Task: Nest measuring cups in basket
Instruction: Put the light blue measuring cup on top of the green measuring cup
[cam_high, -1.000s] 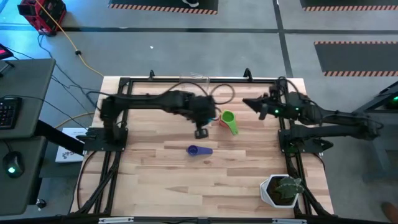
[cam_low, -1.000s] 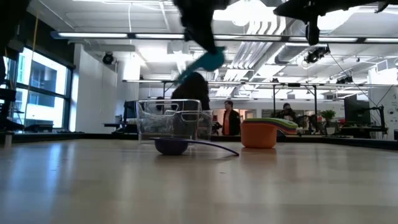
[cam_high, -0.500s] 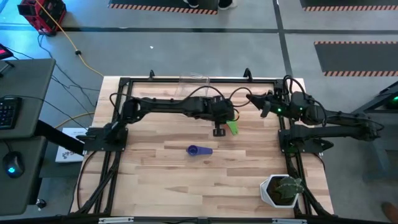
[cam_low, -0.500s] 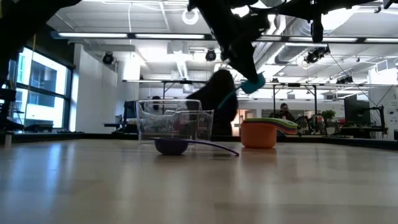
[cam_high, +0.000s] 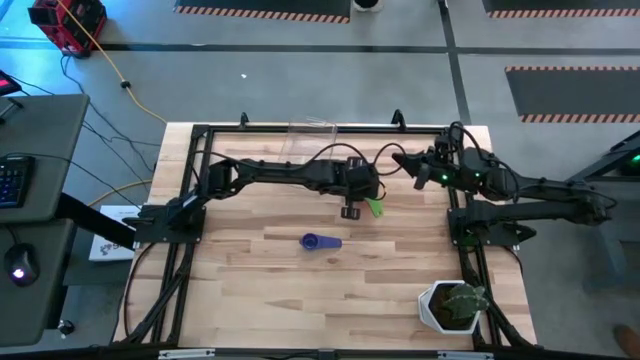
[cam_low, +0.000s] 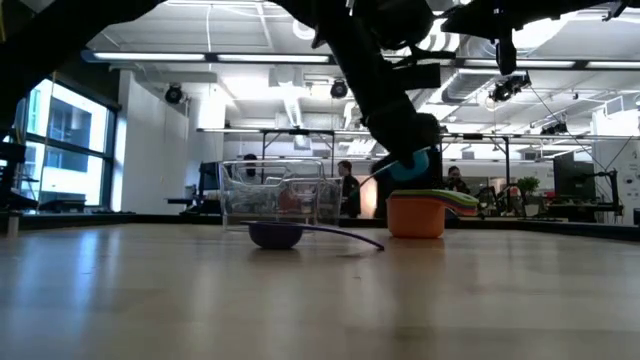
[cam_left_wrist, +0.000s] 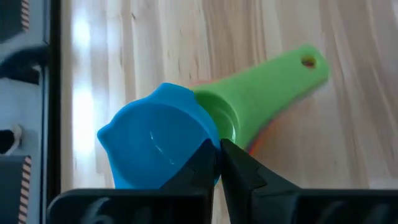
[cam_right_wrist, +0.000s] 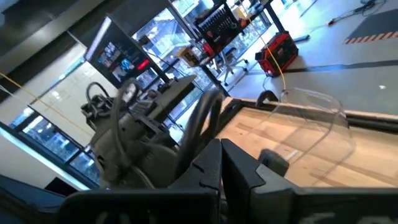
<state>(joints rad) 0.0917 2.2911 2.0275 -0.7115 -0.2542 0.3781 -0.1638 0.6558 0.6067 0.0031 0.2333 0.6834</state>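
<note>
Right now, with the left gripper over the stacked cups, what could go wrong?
The left gripper pinches the teal cup only at its edge, so it could slip or drop tilted onto the green cup. The stack stands outside the basket and might topple if nudged. The purple cup lies apart, not yet nested.

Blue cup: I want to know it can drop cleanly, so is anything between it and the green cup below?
Nothing visible. The left end effector holds the blue cup right above the green cup, which sits open on the stack.

Bright overhead ceiling lights; low view backlit, arms silhouetted; window glare.
</note>
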